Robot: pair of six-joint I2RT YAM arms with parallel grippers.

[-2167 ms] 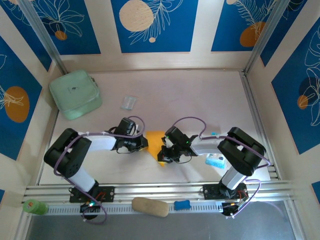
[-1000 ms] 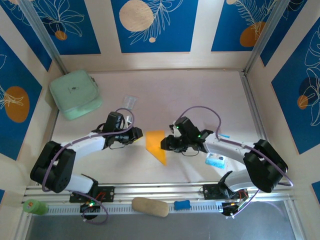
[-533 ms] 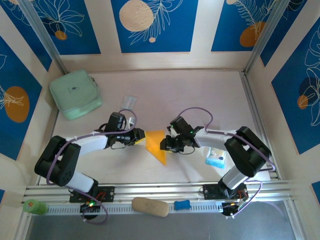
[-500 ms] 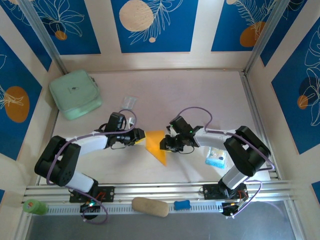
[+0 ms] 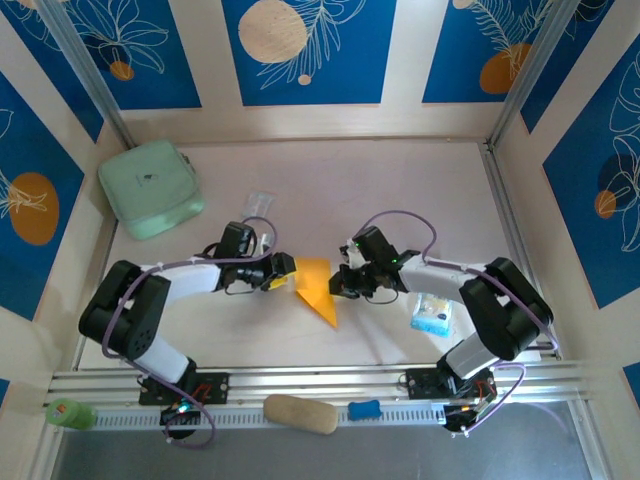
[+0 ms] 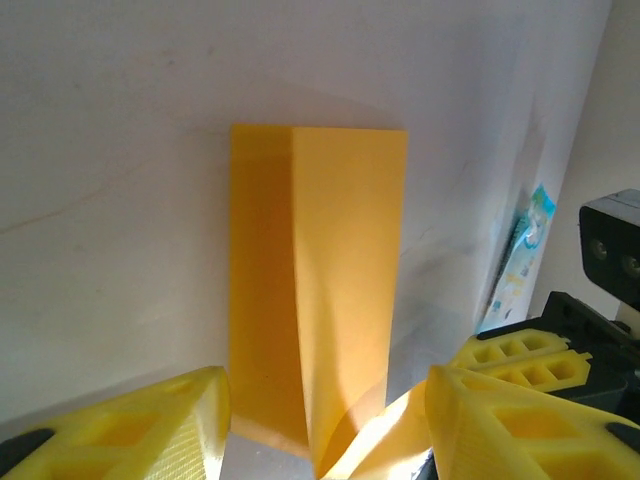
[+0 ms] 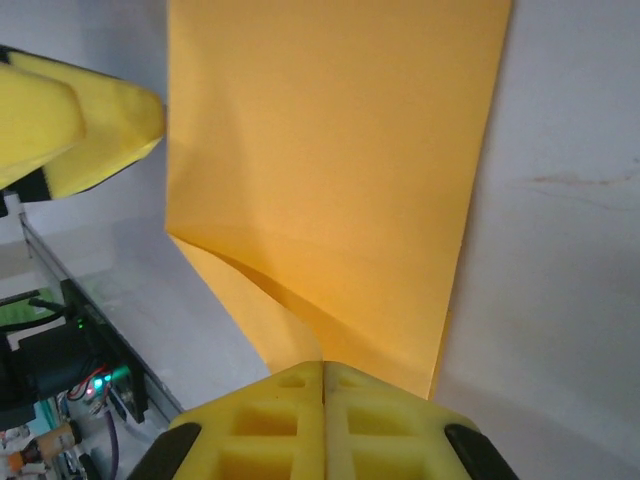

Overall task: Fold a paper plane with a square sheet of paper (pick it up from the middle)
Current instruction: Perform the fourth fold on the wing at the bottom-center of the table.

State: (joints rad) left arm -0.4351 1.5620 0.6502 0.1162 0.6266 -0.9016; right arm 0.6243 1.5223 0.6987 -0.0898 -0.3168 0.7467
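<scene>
- Two risks from here. First: the right gripper is clamped shut with its tips at the near edge of the square sheet of paper. Nothing pins the sheet, so I judge a drag from there could skid it across the table instead of creasing it.
- The left gripper is released, jaws apart, straddling one end of the sheet without gripping it. If it closes from this pose, it may crumple the raised flap rather than flatten it.
- The sheet lies mid-table between the two grippers. It is folded to a narrow shape with its point toward the arm bases, and is not a plane yet.
- Second: a flap lifts off the table by the right fingertips. Pressing it off-line would set a crooked crease and give lopsided wings.
- A blue-and-white packet lies near the right arm, and a wide sweep could knock it.
- The right wrist view gives me the shut fingers and the buckle in the paper just ahead of them. I can't tell whether a layer is pinched between the pads or just pressed under.
- The left wrist view gives the lengthwise crease, one half in shade, and the open gap between its own fingers.
- The top view gives the layout and the pointed outline. The mint-green pouch and clear wrapper sit well apart at back-left. The jaws are too small to read there.
</scene>
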